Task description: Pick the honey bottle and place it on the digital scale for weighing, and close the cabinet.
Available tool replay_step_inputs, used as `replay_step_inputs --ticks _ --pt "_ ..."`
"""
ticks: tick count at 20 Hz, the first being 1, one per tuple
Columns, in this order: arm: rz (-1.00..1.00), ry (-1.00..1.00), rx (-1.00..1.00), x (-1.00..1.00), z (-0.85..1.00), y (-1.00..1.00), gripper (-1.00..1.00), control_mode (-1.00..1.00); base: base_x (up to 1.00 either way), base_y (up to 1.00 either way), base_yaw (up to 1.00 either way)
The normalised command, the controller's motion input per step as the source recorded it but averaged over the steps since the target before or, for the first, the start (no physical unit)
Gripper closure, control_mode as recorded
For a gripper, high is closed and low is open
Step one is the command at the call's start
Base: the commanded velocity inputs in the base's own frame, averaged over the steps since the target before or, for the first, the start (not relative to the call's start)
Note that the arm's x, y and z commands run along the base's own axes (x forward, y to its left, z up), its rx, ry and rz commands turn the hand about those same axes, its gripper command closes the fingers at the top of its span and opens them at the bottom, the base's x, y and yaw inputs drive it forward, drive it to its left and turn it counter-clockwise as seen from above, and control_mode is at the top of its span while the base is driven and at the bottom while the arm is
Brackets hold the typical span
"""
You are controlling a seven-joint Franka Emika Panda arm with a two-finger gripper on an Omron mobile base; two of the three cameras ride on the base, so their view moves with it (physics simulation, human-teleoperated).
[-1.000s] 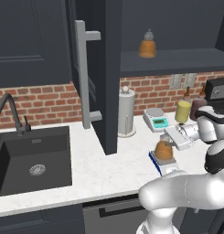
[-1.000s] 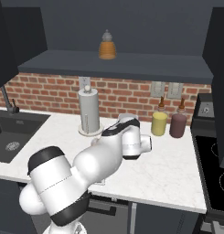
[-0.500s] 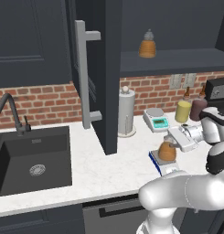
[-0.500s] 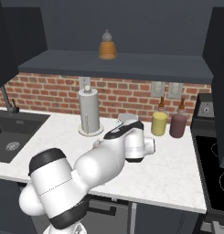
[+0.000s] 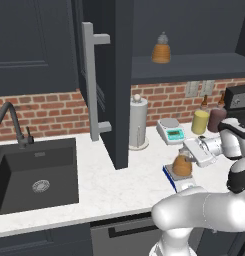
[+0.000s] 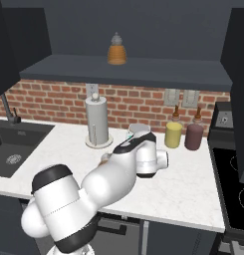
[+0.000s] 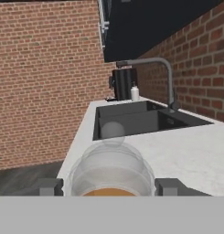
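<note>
Honey bottle (image 5: 182,164) lower right of left base frame, sitting on digital scale (image 5: 178,180) at front of worktop (image 5: 124,187). End effector (image 5: 190,155) at bottle, fingers either side of it; whether pinching or slack, cannot tell. Hand frame: bottle cap (image 7: 110,167) bottom centre, between finger tips (image 7: 50,187). Cabinet (image 5: 106,75) door open, edge-on at upper centre. White scale (image 5: 171,130) at back, near paper towel roll (image 5: 138,122). Sink (image 5: 34,175) lower left.

No readable text, label, brand or number is showing on anything in these views.
</note>
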Motion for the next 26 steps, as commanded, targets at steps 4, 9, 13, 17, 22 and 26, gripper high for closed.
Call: replay_step_inputs --ticks 4,9,13,17,22,26 --pt "0.0 0.0 0.0 0.0 -0.1 0.07 -1.0 -1.0 0.0 0.0 0.0" --pt "0.0 -0.02 0.0 0.0 0.0 0.0 -1.0 -1.0 0.0 0.0 0.0" --pt "0.0 -0.04 0.0 0.0 0.0 0.0 -1.0 -1.0 0.0 0.0 0.0" --pt "0.0 -0.04 0.0 -0.02 0.0 0.0 -1.0 -1.0 0.0 0.0 0.0" --pt "0.0 -0.09 0.0 -0.07 0.05 0.0 -1.0 -1.0 0.0 0.0 0.0" --pt "0.0 -0.08 0.0 -0.07 0.11 0.0 -1.0 -1.0 0.0 0.0 0.0"
